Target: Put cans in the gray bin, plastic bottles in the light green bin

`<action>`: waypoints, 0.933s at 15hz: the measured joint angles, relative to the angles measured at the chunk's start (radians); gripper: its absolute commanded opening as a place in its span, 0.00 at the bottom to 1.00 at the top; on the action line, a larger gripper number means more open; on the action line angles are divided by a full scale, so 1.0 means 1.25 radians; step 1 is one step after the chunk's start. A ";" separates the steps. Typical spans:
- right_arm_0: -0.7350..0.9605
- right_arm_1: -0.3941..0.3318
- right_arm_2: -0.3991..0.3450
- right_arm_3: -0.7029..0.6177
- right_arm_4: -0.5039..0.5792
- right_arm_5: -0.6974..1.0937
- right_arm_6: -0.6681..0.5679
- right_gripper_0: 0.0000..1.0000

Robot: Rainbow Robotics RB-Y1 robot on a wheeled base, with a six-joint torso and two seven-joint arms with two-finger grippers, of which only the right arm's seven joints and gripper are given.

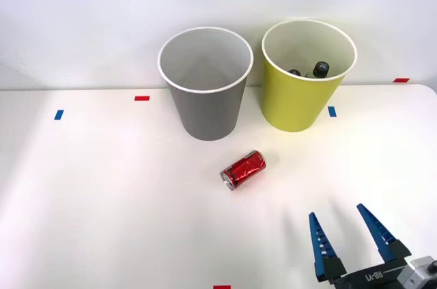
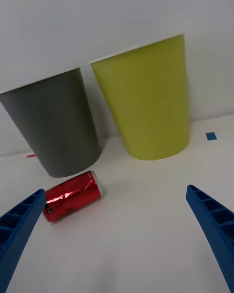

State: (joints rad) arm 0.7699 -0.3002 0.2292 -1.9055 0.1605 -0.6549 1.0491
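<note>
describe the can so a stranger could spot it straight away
On the white table, find the two tall bins; the can lies on its side just in front of the gray bin. It is small, shiny red with silver ends, unlike the upright bins.

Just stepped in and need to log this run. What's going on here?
A robot is sorting items into two bins on a white table. The light green bin already holds bottles, whose black caps show inside. The red can lies on its side on the table in front of the gray bin, not yet picked up. The right gripper is open, empty, and apart from the can.
</note>
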 measured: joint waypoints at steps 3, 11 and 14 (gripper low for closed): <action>0.020 0.037 -0.005 0.033 0.077 -0.072 0.010 1.00; 0.085 0.080 -0.020 0.037 0.041 -0.095 0.193 1.00; 0.079 0.043 -0.022 0.049 0.016 -0.101 0.196 1.00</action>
State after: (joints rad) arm 0.8682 -0.2458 0.2013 -1.8445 0.1803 -0.7806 1.2944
